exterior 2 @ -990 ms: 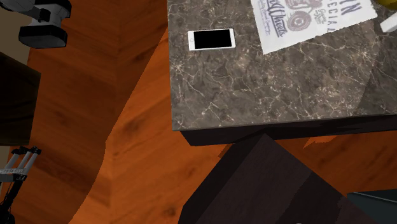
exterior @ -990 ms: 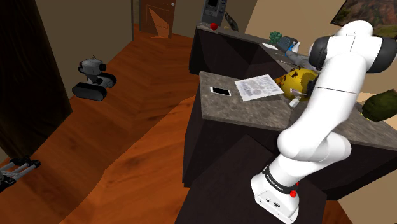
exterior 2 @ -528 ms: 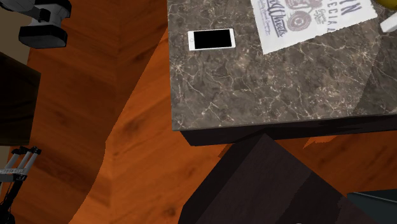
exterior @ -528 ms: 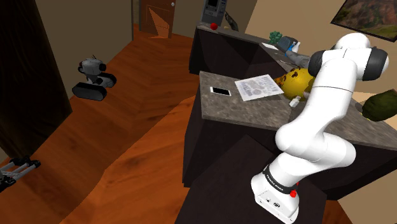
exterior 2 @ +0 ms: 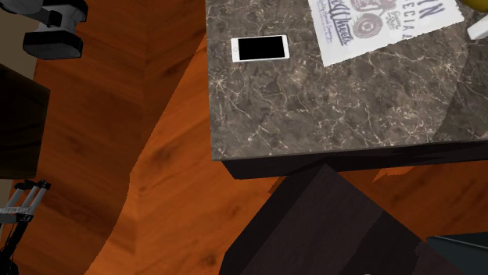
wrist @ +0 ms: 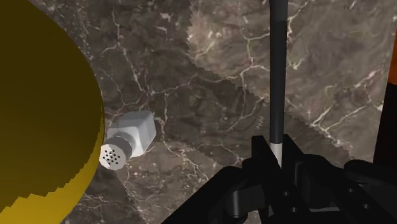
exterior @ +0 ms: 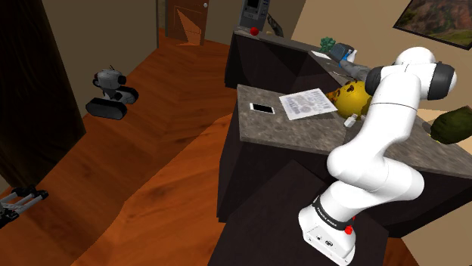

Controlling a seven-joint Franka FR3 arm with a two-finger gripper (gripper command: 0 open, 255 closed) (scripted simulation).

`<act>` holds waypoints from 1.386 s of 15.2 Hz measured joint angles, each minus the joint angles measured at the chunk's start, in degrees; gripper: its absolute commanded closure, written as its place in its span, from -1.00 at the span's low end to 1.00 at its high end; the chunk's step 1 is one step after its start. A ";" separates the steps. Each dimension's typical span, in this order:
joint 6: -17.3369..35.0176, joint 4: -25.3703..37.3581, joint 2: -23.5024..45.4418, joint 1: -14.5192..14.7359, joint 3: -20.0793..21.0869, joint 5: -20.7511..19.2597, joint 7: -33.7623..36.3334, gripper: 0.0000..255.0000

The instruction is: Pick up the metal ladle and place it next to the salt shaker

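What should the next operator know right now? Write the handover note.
Tool: shut on the ladle, clasping the end of its dark handle.
Shaker: standing upright on the counter, beside a large yellow object. The ladle is off to one side of it, apart from it.
Done: ladle grasped.
Left: carry the ladle over next to the shaker, set it on the counter, open the tool.

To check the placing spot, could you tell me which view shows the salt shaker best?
The wrist view: the salt shaker stands upright, holes visible, beside a yellow object. The shoulder view shows a white speck; the second exterior view catches one end at its right edge.
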 measured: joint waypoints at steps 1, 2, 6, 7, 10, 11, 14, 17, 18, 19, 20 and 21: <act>0.57 -0.32 0.32 -0.01 0.18 0.24 -0.17 1.00; 0.93 -0.28 0.78 -0.25 0.39 0.51 -0.37 1.00; 3.24 -2.12 1.58 -0.15 0.92 1.34 -1.24 1.00; 3.89 -2.61 1.82 -0.17 1.08 1.59 -1.53 1.00; 5.18 -2.81 3.06 -0.61 1.72 2.39 -2.02 1.00; 5.68 -3.07 3.35 -0.60 1.90 2.62 -2.14 1.00; 7.28 -3.97 4.20 -0.55 2.47 3.34 -2.60 1.00; 8.76 -4.53 5.30 -0.93 3.11 4.16 -3.31 1.00; 9.24 -4.81 5.57 -1.00 3.29 4.40 -3.53 1.00; 9.78 -5.04 5.91 -1.04 3.51 4.68 -3.71 1.00; 10.23 -5.21 6.26 -1.13 3.72 4.94 -3.91 1.00; 10.80 -5.46 6.62 -1.22 3.96 5.24 -4.18 1.00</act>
